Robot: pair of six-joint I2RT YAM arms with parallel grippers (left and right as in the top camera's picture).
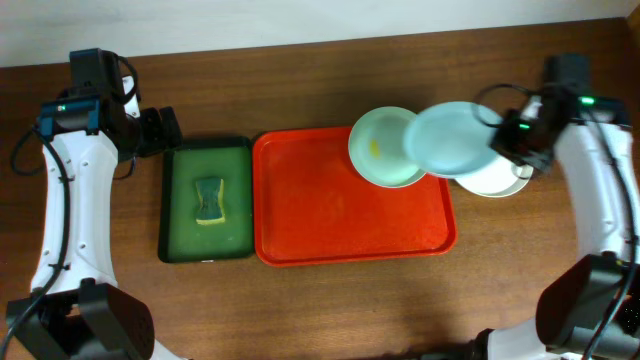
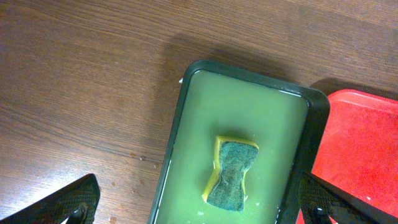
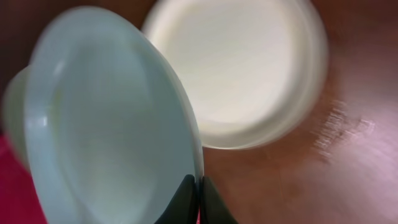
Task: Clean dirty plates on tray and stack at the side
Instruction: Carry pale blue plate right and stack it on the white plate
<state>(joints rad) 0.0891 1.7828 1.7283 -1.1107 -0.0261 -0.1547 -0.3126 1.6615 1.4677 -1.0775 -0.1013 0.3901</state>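
The red tray (image 1: 340, 220) bears a smeared mint plate (image 1: 385, 147) at its far right corner. My right gripper (image 3: 199, 198) pinches the pale blue plate (image 1: 452, 138) by its rim, partly over the white plate (image 1: 497, 180). It seems rigid, light and slick. My left gripper (image 1: 163, 128) hangs spread, empty.

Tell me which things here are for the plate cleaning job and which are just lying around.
Job: large red-orange plastic tray; pale mint round plate, yellow-smeared, on it; second mint plate in the right tool; white round plate beside the tray.
Also for the job: yellow-green sponge; its dark green tray, both untouched.
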